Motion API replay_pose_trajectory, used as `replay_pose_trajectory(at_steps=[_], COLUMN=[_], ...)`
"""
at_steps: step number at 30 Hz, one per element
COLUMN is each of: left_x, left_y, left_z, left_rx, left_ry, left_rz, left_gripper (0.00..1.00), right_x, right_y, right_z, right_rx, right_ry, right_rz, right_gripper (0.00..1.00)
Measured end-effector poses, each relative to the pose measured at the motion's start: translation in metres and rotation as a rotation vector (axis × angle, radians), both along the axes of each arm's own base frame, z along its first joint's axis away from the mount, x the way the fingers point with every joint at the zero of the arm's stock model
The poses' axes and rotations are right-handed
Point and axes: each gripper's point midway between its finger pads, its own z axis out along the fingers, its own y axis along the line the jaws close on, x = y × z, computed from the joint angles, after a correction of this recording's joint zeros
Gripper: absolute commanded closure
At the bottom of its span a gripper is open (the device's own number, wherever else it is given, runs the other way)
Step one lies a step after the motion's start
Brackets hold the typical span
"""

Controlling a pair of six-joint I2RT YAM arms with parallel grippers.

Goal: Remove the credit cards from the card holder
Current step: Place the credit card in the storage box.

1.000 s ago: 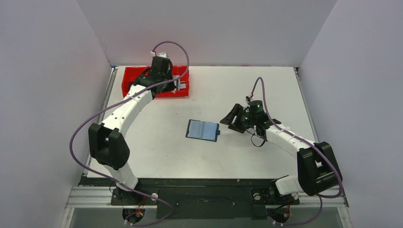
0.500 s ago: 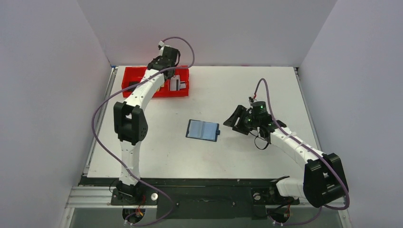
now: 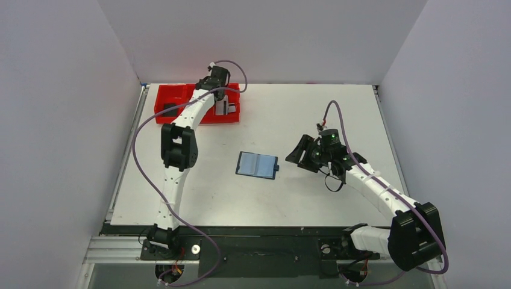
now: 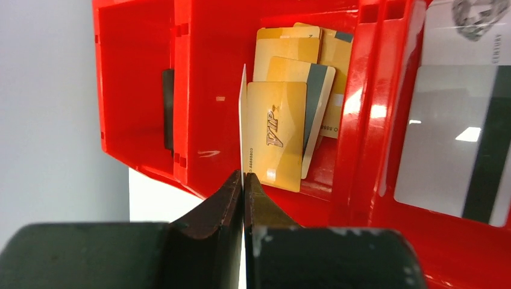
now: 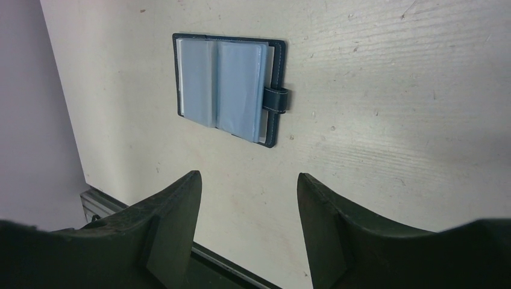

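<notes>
While the card holder (image 3: 257,164) lies open near the middle of the counter (image 3: 313,114), the top view shows the left arm (image 3: 181,126) stretched out to the red tray (image 3: 178,93) at the counter's 11 o'clock corner, its jaws hidden under the wrist above the tray. The right arm (image 3: 373,183) has its jaws hanging off the holder's 3 o'clock side, near it but apart, and a silvery-grey card (image 3: 224,107) shows in the tray's 3 o'clock compartment. From the left wrist, the left jaws are clenched on an edge-on card (image 4: 243,120), a thin pale sliver rising toward 12 o'clock from between the fingertips (image 4: 232,192) in front of the tray's middle compartment. Several tan-gold cards (image 4: 289,90) lie overlapping in that compartment, just at 3 o'clock of the sliver, and one reads VIP. A black card (image 4: 168,108) shows in the compartment at 9 o'clock, and the silvery-grey card lies in the one at 3 o'clock, with a dark stripe along its right side. From the right wrist, the right jaws stand released and hold nothing, their two dark fingers (image 5: 172,223) spread at 6 o'clock of the frame. Beyond them, toward 11 o'clock, the card holder lies flat on the counter with its blue-grey pockets facing up and its short strap tab (image 5: 277,99) sticking out at 3 o'clock.
</notes>
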Motion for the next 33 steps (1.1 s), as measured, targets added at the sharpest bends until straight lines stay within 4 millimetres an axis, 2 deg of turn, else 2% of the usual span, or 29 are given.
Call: replay_pose_trajectory(at_steps=[3, 6, 8, 10, 12, 18, 24, 28, 33], left_x=[0.001, 0.002, 0.003, 0.004, 0.005, 0.007, 0.006, 0.001, -0.020], left_y=[0.007, 0.014, 0.017, 0.018, 0.017, 0.011, 0.007, 0.001, -0.018], left_z=[-0.013, -0.019, -0.022, -0.024, -0.025, -0.023, -0.024, -0.010, 0.040], left_rx=[0.000, -0.015, -0.027, -0.041, -0.055, -0.094, -0.139, -0.212, -0.383], left_ry=[0.028, 0.041, 0.047, 0.051, 0.053, 0.046, 0.050, 0.036, -0.032], left_rz=[0.000, 0.004, 0.003, -0.001, -0.008, -0.022, -0.024, -0.029, -0.038], left_gripper=[0.99, 0.92, 0.84, 0.71, 0.64, 0.61, 0.61, 0.61, 0.61], right_x=[-0.001, -0.001, -0.002, -0.003, -0.003, -0.007, -0.004, 0.000, 0.005], right_y=[-0.001, -0.001, 0.000, 0.000, 0.001, 0.002, 0.004, 0.010, 0.030], right_z=[0.000, 0.000, -0.001, -0.002, -0.002, -0.002, 0.007, 0.013, 0.012], right_rx=[-0.009, -0.012, -0.017, -0.023, -0.029, -0.055, -0.082, -0.118, -0.170], right_ry=[0.004, 0.003, 0.004, 0.004, 0.003, 0.003, -0.019, -0.036, -0.044], right_rz=[0.003, 0.006, 0.007, 0.007, 0.009, 0.023, 0.028, 0.033, 0.064], right_gripper=[0.44, 0.44, 0.44, 0.44, 0.44, 0.44, 0.44, 0.43, 0.43])
